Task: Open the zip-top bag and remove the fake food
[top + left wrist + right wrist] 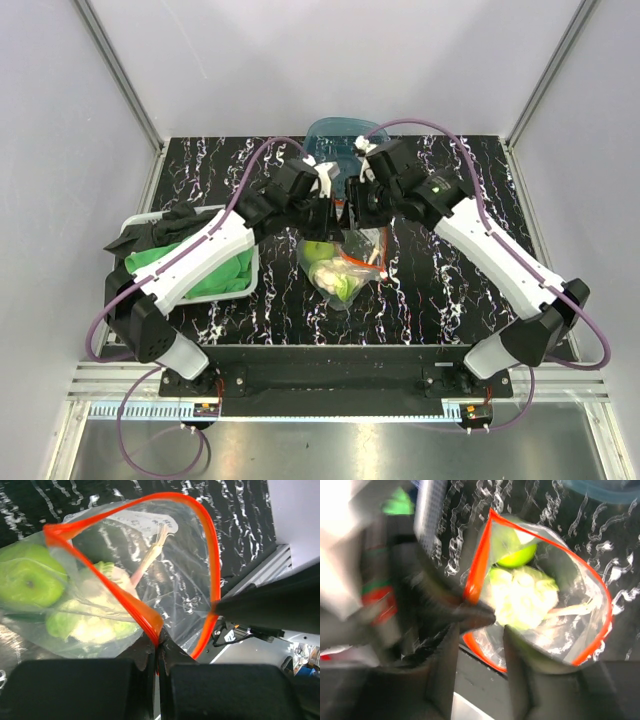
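The bag [340,270] is a clear, crinkly plastic pouch with an orange-red zip strip [212,555] round its mouth. The mouth is pulled open into a wide loop. It sits right at the two pincer tips, which meet above the middle of the black marbled tabletop [440,290].

The left pincer [157,647] is clamped tight on the strip at the corner of the loop nearest it. The right pincer [480,630] touches the strip a little further round. In its own blurred view its fingers stand slightly apart with the near rim between them. I cannot tell whether they actually pinch it.

Inside the bag, below the pincers, lie a green apple [27,580], a white-and-green cauliflower [522,597] beside it, and a thin pale stick [147,560] leaning up toward the mouth.

Well out to the left of the left pincer, under that arm, a white bin [140,222] holds a green cloth [225,275]. Just beyond both pincers stands a teal see-through tub [335,135]; what is in it cannot be made out.

The bag's mouth points up into the pincers. Its long axis runs from them back toward the arm bases, with the heavy end farthest from the tips. Whether that end rests on the tabletop cannot be told.
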